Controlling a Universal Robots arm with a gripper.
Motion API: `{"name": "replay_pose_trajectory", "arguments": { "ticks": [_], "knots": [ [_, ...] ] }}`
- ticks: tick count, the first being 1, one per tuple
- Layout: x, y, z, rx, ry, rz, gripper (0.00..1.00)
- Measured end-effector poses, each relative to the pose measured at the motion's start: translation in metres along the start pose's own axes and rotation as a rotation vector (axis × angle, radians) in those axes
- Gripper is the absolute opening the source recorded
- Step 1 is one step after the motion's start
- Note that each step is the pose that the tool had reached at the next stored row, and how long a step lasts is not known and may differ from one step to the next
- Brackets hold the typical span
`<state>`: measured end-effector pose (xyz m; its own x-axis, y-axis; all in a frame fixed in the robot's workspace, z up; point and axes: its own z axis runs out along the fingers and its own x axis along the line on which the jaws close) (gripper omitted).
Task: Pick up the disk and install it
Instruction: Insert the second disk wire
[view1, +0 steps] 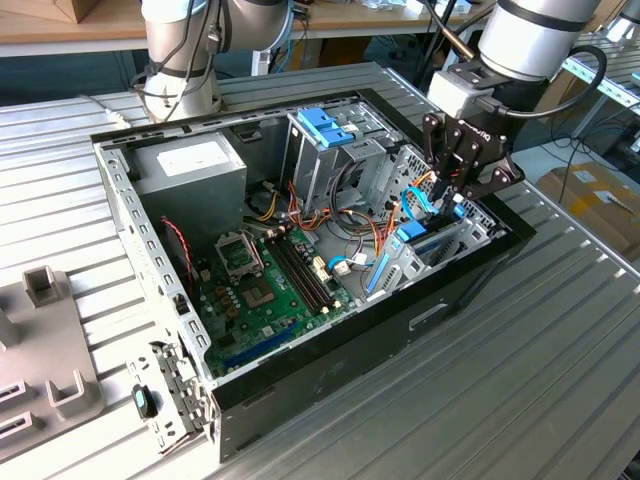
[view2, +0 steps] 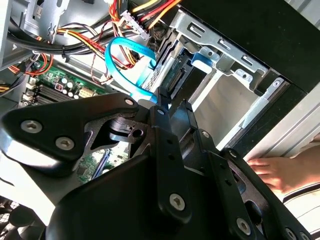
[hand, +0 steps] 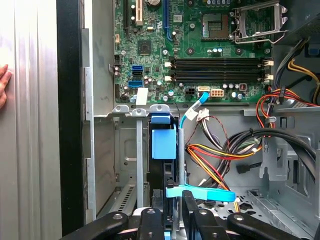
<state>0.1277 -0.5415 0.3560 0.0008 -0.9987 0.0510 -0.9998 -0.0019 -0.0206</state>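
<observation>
At the drive cage (hand: 127, 150) on the exterior view's right end of the open computer case (view1: 330, 370), the claw (hand: 173, 220) reached down from above. Its fingers stood narrow, close on either side of the disk (hand: 164, 142), so I judged it to be holding the disk by its upper edge. The disk stood on edge in a slot of the cage, its light-blue rail frame facing the first wrist view. That upright pose suited the slot, whose metal guides seemed made to take the rails from above. How deep it sat, I could not tell.

Just beside the fingers a flat blue cable (hand: 200, 192) looped across, with a bundle of red, yellow and black wires (hand: 220, 155) near it. They probably lay loose there because the drive was not yet wired. Farther along the case floor lay the green motherboard (view1: 270, 280), and at the far corner a grey power supply (view1: 190, 165) with a white label.

A person's hand (view2: 270, 170) rested on the table just outside the case wall, perhaps to steady it. The case lay on its side on a ribbed metal table (view1: 500, 380). A second robot base (view1: 185, 60) stood beyond the case, and cardboard boxes (view1: 590, 195) sat on the floor at the exterior view's right.
</observation>
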Motion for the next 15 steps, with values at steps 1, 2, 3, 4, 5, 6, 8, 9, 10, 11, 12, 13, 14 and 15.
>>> {"name": "replay_pose_trajectory", "arguments": {
  "ticks": [1,2,3,4,5,6,8,9,10,11,12,13,14,15],
  "knots": [
    [-0.0002,-0.0001,0.0000,0.0000,0.0000,0.000,0.29],
    [-0.0003,-0.0002,0.0000,0.0000,-0.0001,0.000,0.29],
    [-0.0004,-0.0005,0.0000,0.0000,-0.0001,0.000,0.29],
    [-0.0005,-0.0007,0.0000,0.0000,0.0000,0.000,0.29],
    [-0.0007,-0.0010,0.0000,0.0000,-0.0001,-0.001,0.29],
    [-0.0009,-0.0013,0.0000,0.0000,-0.0001,-0.001,0.29],
    [-0.0014,-0.0023,0.0000,0.0001,-0.0001,-0.002,0.29],
    [-0.0017,-0.0030,0.0000,0.0001,0.0000,-0.002,0.29],
    [-0.0018,-0.0036,0.0000,0.0001,0.0000,-0.003,0.29],
    [-0.0020,-0.0042,0.0000,0.0001,-0.0001,-0.003,0.29],
    [-0.0021,-0.0055,0.0000,0.0002,0.0000,-0.003,0.29],
    [-0.0022,-0.0071,0.0000,0.0002,0.0000,-0.003,0.29],
    [-0.0024,-0.0083,0.0001,0.0002,-0.0001,-0.004,0.29],
    [-0.0026,-0.0094,0.0001,0.0002,-0.0002,-0.004,0.29]
  ]
}}
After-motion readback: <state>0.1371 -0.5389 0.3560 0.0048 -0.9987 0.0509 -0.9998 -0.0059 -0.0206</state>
